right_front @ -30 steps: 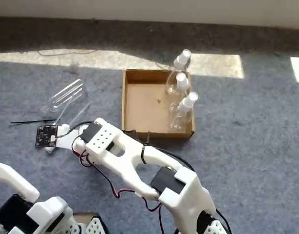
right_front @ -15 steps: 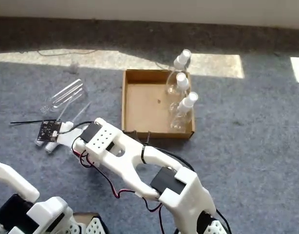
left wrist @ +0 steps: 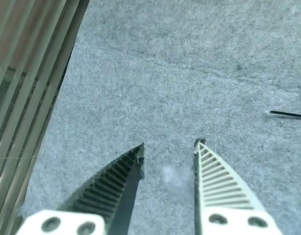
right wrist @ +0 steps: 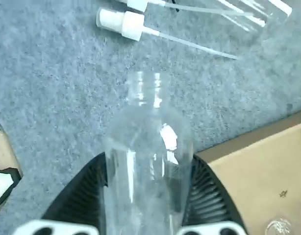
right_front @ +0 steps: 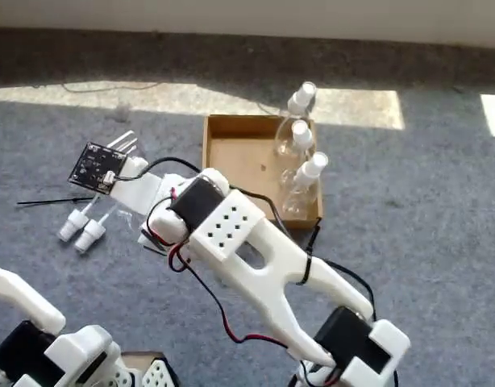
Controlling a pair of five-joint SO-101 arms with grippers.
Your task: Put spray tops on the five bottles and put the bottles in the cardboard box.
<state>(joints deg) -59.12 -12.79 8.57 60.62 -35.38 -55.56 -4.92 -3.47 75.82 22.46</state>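
across the whole scene a grey carpet [right_front: 425,242] is lying under everything. the right arm [right_front: 255,250] is slanting over it from the near edge toward the ground left of the box [right_front: 231,173], which is sitting open near the middle. the left arm [right_front: 38,330] is resting at the near left corner. three capped bottles [right_front: 300,193] are standing in a row along the box's right wall. the right gripper [right wrist: 146,164] is clamping a clear bottle [right wrist: 145,122] by its body, its uncapped neck pointing away from the wrist, over carpet just beside a corner of the box. a second bare bottle [right wrist: 258,10] is lying on its side farther out. the left gripper [left wrist: 167,147] is hanging over carpet with its jaws apart. two loose tops [right wrist: 121,22] are lying on the carpet beyond the held bottle's neck, their thin tubes trailing toward the bare bottle. a black tie [left wrist: 288,114] is lying near them.
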